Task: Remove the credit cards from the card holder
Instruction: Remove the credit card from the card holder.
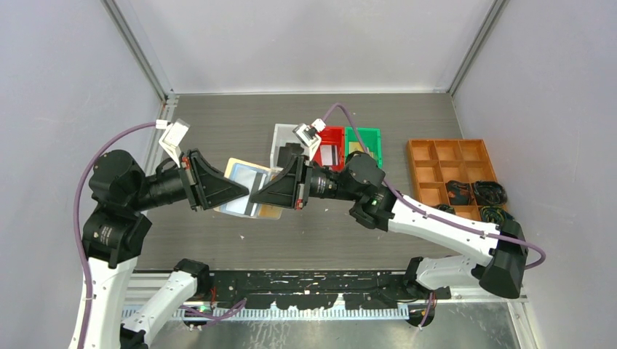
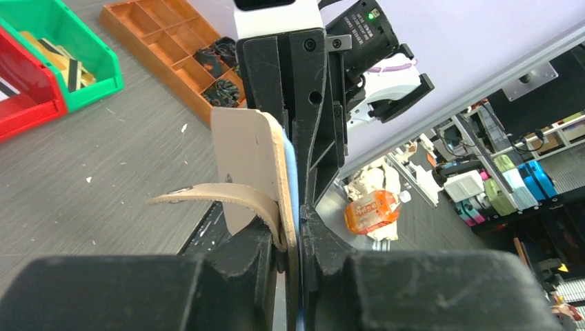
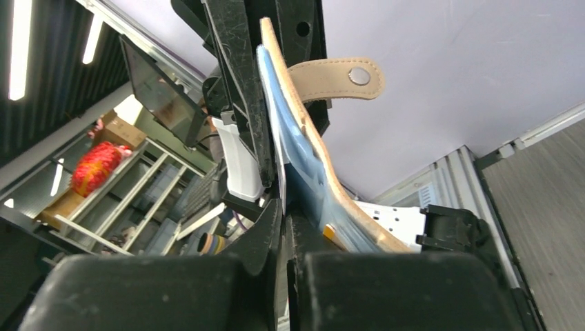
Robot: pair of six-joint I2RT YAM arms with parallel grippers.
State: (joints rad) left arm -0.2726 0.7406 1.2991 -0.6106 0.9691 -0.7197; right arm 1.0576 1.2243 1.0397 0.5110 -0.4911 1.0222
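**Above the table's middle: a card to be drawn from a clamped holder**

Above the middle of the table (image 1: 218, 123), the card holder (image 1: 244, 173) is held in the air between both arms. Its 9 o'clock edge is clamped by the left gripper (image 1: 244, 190), whose jaws are pressed shut on the tan cover and the blue sleeve behind it. From 3 o'clock the right gripper (image 1: 256, 198) is closed on a thin layer. This is judged to be the striped card (image 1: 249, 206), though sleeve and card cannot be fully told apart. The snap tab (image 3: 345, 74) hangs free. A straight pull toward 3 o'clock, in line with the sleeve, is called for. The holder should be firmly clamped so that the sleeve is not dragged along. Other cards are seen in the red bin (image 1: 331, 142) and green bin (image 1: 364, 142) at 1 o'clock.
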